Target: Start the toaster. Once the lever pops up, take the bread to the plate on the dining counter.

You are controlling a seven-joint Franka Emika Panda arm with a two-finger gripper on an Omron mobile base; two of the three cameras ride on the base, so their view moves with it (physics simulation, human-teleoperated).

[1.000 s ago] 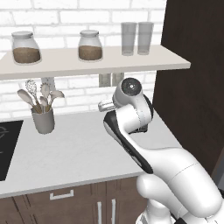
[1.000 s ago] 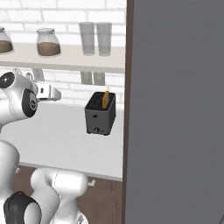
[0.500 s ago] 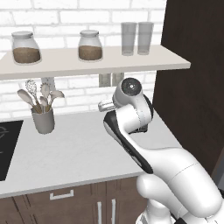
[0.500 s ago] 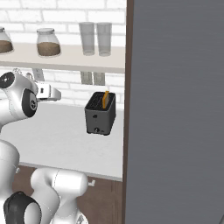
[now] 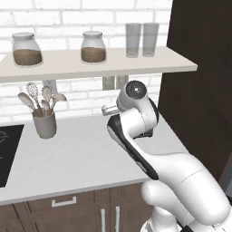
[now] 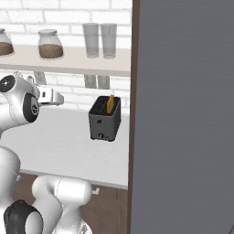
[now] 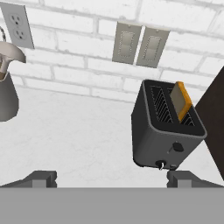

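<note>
The white worktop (image 6: 68, 137) under the brick wall carries the toaster (image 6: 104, 119), which stands at its far right end, close beside the tall dark cabinet side, with the bread (image 6: 110, 103) upright in one slot and its top edge proud of the body. In the hand view the toaster (image 7: 166, 129) sits right of centre with its lower front face turned toward the camera, the bread (image 7: 181, 102) leaning in the right-hand slot, and a small knob (image 7: 161, 165) low on that face below a darker button-like part (image 7: 176, 147). The gripper (image 7: 113, 178) hangs short of the toaster with its jaws spread wide and nothing between them. Starting the toaster likely means bringing one fingertip squarely over the control and pressing straight, keeping clear of the slice and of the cabinet on the right. To the left stands a utensil cup (image 5: 45, 124). No brand, label or readable writing shows on anything; the wall outlet (image 7: 18, 25) and switch plates (image 7: 139, 43) are blank.
</note>
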